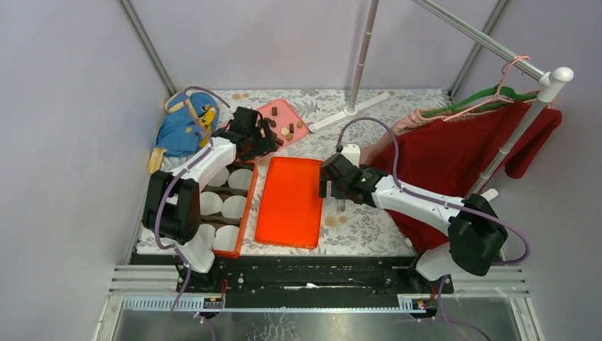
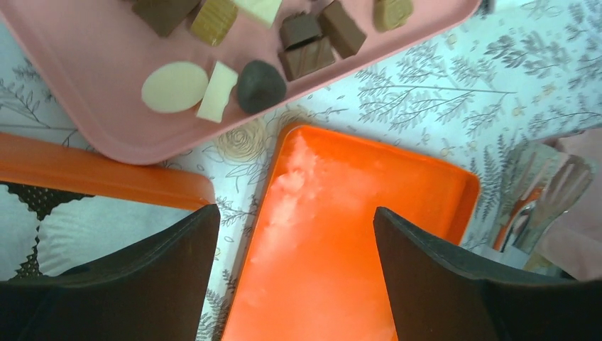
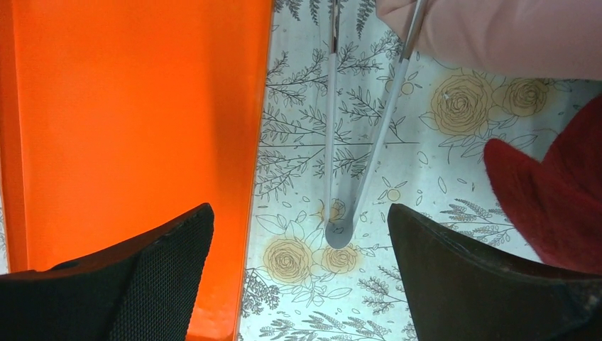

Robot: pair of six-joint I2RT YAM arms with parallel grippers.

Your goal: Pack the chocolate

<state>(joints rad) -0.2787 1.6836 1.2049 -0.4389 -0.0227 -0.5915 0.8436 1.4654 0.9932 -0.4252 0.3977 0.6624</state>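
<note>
Your left claw (image 2: 294, 220) is hovering with its jaws spread wide, pinching nothing, just on the near side of the pink tray (image 2: 92, 85). The chocolate (image 2: 305, 46) is lying there in a loose cluster, toward the far left of the table. Your right claw (image 3: 298, 220) is hanging spread too, empty, over metal tongs (image 3: 339, 238) lying on the flowered cloth just right of the orange tray (image 3: 128, 106).

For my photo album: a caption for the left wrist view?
Open fingers frame the orange tray; chocolates sit on the pink tray beyond.
</note>
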